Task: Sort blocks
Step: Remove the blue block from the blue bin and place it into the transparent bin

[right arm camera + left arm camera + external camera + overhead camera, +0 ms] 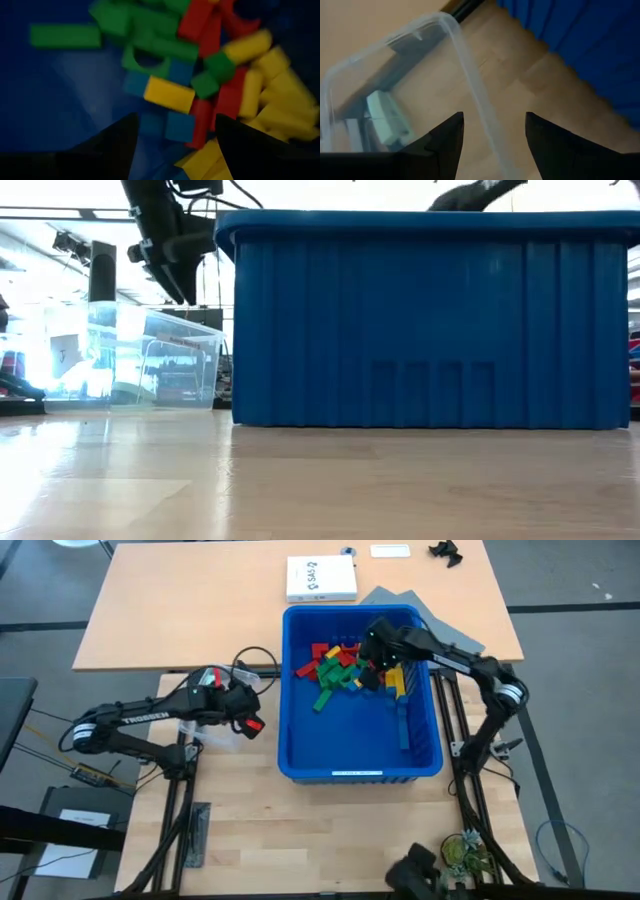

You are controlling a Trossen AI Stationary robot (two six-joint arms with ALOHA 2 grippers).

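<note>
Sorting looks barely started, as I judge it: nearly all the blocks [345, 668] sit heaped in the far half of the blue bin [360, 762], red, green, yellow and blue mixed together, a green one lying a little apart from the pile toward the bin's middle and several yellow ones on the right side. My right gripper [172, 145] is down inside the bin directly over the pile, fingers spread with nothing between them; in my right wrist view a yellow block [169, 94] and small blue ones lie just ahead of the fingertips, not yet gripped. My left gripper [494, 135] hangs outside the bin on its left, over the rim of the clear tub [470, 95], jaws apart and empty. Through the tub wall I can't make out any block inside from the low view or my left wrist view, so I can't tell what, if anything, has been dropped there. A red patch shows at the left gripper in the high view; whether that's a block or part of the arm I can't tell. Left to do, by my reckoning: almost everything, starting with a pick from the pile.
</note>
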